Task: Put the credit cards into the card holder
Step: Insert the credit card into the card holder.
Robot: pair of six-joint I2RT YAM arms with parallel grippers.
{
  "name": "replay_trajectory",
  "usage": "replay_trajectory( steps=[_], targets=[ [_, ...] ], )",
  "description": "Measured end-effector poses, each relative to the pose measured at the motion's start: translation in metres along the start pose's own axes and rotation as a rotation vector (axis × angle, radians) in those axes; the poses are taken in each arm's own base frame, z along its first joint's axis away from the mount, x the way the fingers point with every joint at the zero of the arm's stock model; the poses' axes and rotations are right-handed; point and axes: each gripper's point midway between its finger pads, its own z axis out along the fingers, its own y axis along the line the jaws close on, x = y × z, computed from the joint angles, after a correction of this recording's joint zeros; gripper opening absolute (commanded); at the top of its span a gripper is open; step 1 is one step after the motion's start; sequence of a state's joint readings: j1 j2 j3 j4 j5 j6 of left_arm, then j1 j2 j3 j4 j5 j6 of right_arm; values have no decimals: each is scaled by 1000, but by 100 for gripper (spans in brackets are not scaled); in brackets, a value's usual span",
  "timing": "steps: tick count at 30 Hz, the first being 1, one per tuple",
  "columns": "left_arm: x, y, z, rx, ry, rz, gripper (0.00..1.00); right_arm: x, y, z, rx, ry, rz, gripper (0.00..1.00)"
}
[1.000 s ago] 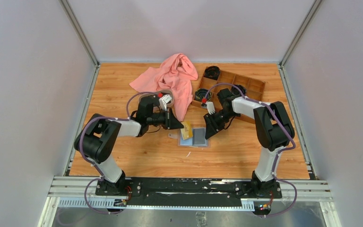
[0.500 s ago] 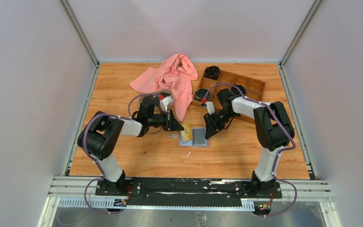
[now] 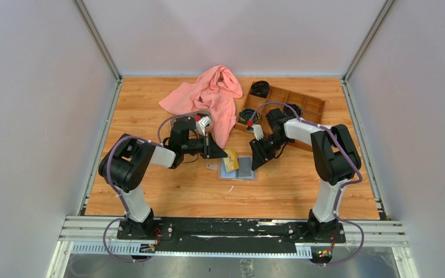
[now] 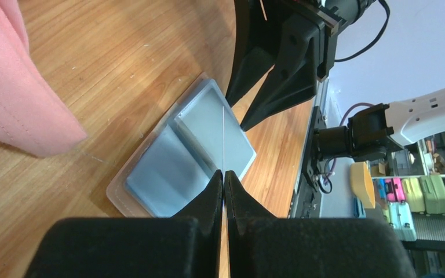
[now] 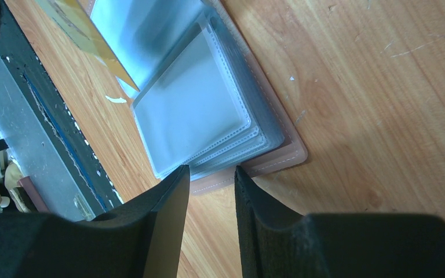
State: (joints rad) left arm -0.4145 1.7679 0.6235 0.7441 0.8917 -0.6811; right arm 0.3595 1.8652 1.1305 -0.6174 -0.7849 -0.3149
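Observation:
The card holder (image 3: 240,168) lies open on the table, tan-rimmed with grey-blue lining and clear sleeves (image 5: 191,110). My left gripper (image 3: 221,154) is shut on a gold-tan credit card (image 3: 230,154), held tilted just above the holder's left page. In the left wrist view the card shows edge-on as a thin line (image 4: 223,136) running out from my left gripper (image 4: 223,174) over the holder (image 4: 162,174). My right gripper (image 5: 211,171) stands part open with the holder's rim and clear sleeves between its fingers, at the holder's right edge (image 5: 278,159). The gold card (image 5: 81,29) shows at the top left there. No other cards are visible.
A pink cloth (image 3: 208,95) lies heaped behind the left gripper. A brown wooden compartment box (image 3: 292,104) sits at the back right with black items (image 3: 260,88) in and beside it. The right arm's fingers (image 4: 272,87) stand close across the holder from the left gripper.
My left gripper has moved slightly right with the gold card, which is still over the holder's left page. The right arm has not moved.

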Motion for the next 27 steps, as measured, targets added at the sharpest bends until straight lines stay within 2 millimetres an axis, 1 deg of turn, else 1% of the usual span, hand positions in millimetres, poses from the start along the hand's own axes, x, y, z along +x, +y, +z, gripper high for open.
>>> replay_trajectory(
  steps=[8, 17, 27],
  targets=[
    [-6, -5, 1, 20, -22, 4, 0, 0, 0, 0, 0, 0, 1, 39],
    [4, 6, 2, 0, -9, -25, 0, 0, 0, 0, 0, 0, 1, 39],
    [4, 10, 2, -15, -14, -23, 0, 0, 0, 0, 0, 0, 0, 39]
  ],
)
